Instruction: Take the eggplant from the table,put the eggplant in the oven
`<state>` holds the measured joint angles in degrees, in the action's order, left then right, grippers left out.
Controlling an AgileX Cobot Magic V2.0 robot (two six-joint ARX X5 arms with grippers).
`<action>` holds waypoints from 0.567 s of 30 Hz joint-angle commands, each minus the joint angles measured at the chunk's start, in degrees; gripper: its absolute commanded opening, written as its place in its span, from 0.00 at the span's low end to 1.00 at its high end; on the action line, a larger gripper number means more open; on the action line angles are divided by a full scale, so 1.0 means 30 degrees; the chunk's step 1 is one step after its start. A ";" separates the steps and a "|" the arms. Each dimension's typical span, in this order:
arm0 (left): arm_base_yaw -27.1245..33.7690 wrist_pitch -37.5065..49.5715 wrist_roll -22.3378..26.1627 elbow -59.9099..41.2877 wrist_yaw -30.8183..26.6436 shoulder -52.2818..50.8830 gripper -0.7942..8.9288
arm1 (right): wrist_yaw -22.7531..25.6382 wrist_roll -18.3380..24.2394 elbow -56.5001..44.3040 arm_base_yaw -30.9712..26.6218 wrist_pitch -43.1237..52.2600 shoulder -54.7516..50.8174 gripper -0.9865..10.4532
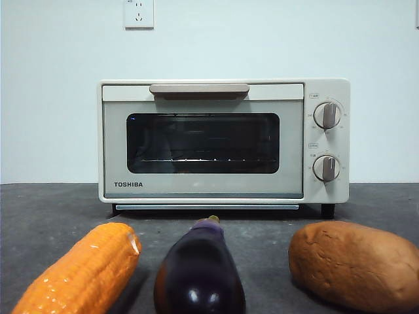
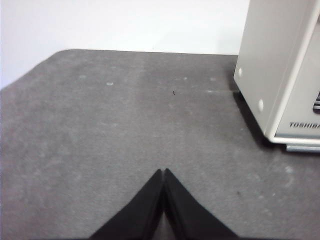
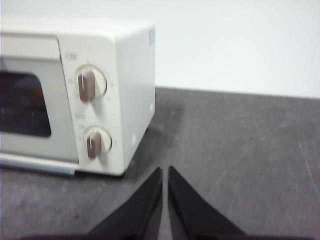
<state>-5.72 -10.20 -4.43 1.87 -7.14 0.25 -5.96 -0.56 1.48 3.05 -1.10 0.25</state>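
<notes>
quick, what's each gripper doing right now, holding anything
Left gripper: closed, holding nothing, over bare table beside the oven.
Right gripper: closed, holding nothing, near the oven's knob side.

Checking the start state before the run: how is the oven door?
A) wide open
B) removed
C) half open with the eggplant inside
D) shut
D: the oven door sits flush with its handle up top, and the eggplant lies on the table in front.

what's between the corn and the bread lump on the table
The eggplant lies between the corn and the bread lump, in front of the oven, as the front view shows.
</notes>
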 commanded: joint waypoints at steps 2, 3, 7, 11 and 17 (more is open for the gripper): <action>0.0007 -0.0117 -0.4240 -0.0211 -0.0044 -0.0022 0.09 | -0.0022 -0.1370 -0.0080 0.0051 0.1421 -0.0015 0.09; 0.0007 -0.0102 -0.4809 -0.0211 -0.0044 -0.0022 0.09 | -0.0022 -0.1734 -0.0080 0.0051 0.1814 -0.0015 0.09; 0.0007 -0.0080 -0.6397 -0.0197 -0.0036 -0.0022 0.09 | -0.0058 -0.3395 -0.0044 0.0051 0.3351 -0.0015 0.09; 0.0007 -0.0109 -0.6419 0.0000 0.0619 -0.0022 0.09 | -0.0015 -0.5115 0.0015 0.0051 0.4320 -0.0015 0.09; 0.0007 -0.0532 -0.6492 0.1144 0.1923 0.0109 0.09 | -0.0007 -0.7417 0.0583 0.0051 0.3723 -0.0015 0.09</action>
<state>-5.74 -12.34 -23.46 3.53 -1.56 0.40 -6.02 -19.40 2.04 3.05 9.85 0.25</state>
